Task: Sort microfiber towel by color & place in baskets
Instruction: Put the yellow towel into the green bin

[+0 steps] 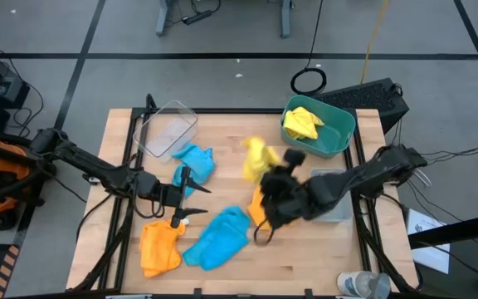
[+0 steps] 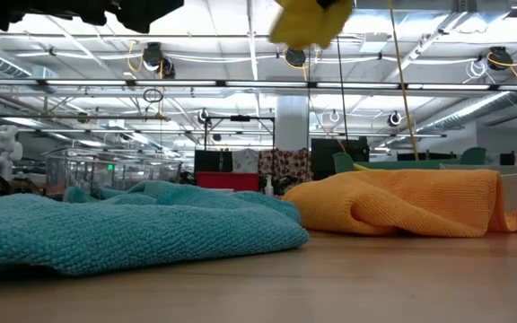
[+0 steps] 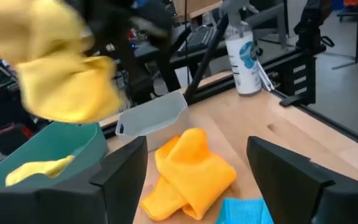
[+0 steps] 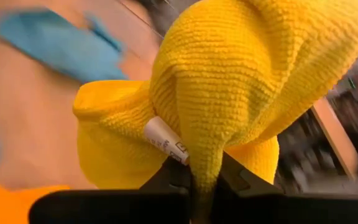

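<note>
My right gripper (image 1: pixel 270 170) is over the table's middle, shut on a bright yellow towel (image 1: pixel 257 159), which hangs in the air at the top of the low view (image 2: pixel 308 20). A second yellow towel (image 1: pixel 303 123) lies in the teal basket (image 1: pixel 338 139) at the far right. My left gripper (image 1: pixel 191 196) hovers open, left of centre, between two sky blue towels (image 1: pixel 196 162) (image 1: pixel 218 237). One orange towel (image 1: pixel 160 247) lies near the left front, another (image 1: pixel 260 208) under my right gripper. The clear basket (image 1: pixel 168 129) stands far left, and the small grey basket (image 1: pixel 332 199) sits under my right arm. My right gripper pinches a bunched fold of the yellow towel (image 4: pixel 205 163) between its two fingers (image 4: pixel 235 180), next to the white label (image 4: pixel 163 140). The towel is lifted clear of the table and bulges out beyond the fingertips in several layers.
A spray bottle (image 1: pixel 363 284) stands at the table's near right corner. A dark box (image 1: pixel 372 98) sits just beyond the teal basket. Bare wood shows along the near edge and near the left edge.
</note>
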`<state>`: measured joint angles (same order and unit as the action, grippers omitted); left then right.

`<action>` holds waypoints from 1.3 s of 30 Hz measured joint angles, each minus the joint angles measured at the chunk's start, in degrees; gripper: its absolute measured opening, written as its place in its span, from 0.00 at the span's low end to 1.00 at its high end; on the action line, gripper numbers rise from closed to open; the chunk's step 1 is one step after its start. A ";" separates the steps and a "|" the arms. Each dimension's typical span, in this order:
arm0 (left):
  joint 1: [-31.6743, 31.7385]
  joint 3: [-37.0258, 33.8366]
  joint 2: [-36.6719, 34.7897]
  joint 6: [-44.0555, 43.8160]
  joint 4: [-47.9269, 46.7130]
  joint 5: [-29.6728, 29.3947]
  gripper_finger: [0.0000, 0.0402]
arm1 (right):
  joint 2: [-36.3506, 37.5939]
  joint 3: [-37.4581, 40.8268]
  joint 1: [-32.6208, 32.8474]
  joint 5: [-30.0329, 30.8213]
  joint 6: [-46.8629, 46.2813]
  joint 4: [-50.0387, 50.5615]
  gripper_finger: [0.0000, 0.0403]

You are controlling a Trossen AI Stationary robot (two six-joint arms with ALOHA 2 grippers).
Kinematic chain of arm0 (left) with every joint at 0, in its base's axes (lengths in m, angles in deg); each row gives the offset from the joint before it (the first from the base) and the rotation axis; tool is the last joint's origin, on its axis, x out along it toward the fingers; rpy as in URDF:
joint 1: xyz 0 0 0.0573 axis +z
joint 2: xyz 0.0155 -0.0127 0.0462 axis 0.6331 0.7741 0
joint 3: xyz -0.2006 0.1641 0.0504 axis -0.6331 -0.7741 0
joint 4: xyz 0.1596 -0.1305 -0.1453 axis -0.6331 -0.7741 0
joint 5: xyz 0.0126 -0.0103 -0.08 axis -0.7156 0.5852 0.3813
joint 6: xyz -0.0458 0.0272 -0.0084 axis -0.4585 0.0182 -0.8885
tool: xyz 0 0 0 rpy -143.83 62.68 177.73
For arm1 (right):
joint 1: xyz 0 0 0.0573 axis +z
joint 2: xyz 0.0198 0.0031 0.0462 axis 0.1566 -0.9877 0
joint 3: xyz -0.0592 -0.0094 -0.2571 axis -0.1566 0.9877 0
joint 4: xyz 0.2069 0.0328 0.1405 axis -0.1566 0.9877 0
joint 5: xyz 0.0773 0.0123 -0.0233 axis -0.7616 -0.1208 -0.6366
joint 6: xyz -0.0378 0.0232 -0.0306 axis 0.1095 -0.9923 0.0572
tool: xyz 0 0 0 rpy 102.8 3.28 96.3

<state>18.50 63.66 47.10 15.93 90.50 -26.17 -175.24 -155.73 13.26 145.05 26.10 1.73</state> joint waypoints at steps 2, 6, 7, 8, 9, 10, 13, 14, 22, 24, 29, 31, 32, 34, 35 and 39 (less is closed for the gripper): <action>0.00 0.00 0.04 0.00 -0.37 -0.02 0.70 | 1.08 -0.04 -2.64 0.21 -7.69 7.88 0.03; 0.00 0.00 0.07 0.00 -0.56 -0.16 0.70 | 1.57 0.72 -9.02 0.40 -20.55 17.69 0.03; 0.00 0.00 0.09 0.00 -0.77 -0.17 0.70 | 2.09 1.86 -10.68 0.04 -19.81 16.32 0.03; 0.00 0.00 0.09 0.00 -0.77 -0.18 0.70 | 2.53 2.86 -12.23 -0.92 -19.53 15.95 0.03; 0.00 0.00 0.09 0.02 -0.75 -0.20 0.70 | 2.54 3.51 -14.06 -1.95 -20.22 15.90 0.03; 0.00 0.00 0.07 0.02 -0.75 -0.19 0.70 | 2.57 4.35 -16.03 -3.14 -21.70 16.01 0.03; 0.00 0.00 0.09 0.02 -0.99 -0.20 0.70 | 2.54 8.06 -21.45 -6.93 -25.60 17.71 0.03; 0.02 0.00 0.09 0.02 -1.12 -0.20 0.70 | 2.54 9.82 -23.09 -7.77 -25.78 17.48 0.03; 0.02 0.00 0.11 0.04 -2.78 -0.20 0.70 | 2.80 24.25 -33.85 -13.06 -32.33 17.61 0.03; 0.02 0.00 0.11 0.00 -2.80 -0.20 0.70 | 2.82 27.80 -35.26 -13.13 -34.04 16.44 0.03; 0.02 0.00 0.11 -0.02 -2.78 -0.20 0.70 | 2.78 34.85 -36.66 -15.50 -35.64 10.91 0.06; 0.02 0.00 0.11 -0.08 -2.71 -0.20 0.70 | 2.76 37.05 -36.99 -17.19 -35.61 7.67 0.09; 0.02 0.00 0.11 -0.48 -2.67 -0.20 0.70 | 2.76 38.02 -37.25 -17.72 -35.35 6.41 0.11; 0.02 0.00 0.15 -1.47 -2.52 -0.20 0.70 | 2.78 39.75 -37.58 -18.65 -34.68 4.28 0.16; 0.02 0.00 0.15 -1.51 -2.52 -0.20 0.70 | 2.75 40.41 -37.72 -18.85 -34.77 3.68 0.19; 0.02 0.00 0.15 -1.51 -2.49 0.08 0.70 | 2.76 41.03 -37.70 -18.69 -36.51 4.41 0.31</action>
<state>18.52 63.66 47.26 14.42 88.01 -26.09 -172.48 -114.70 -24.43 126.36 -10.40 6.14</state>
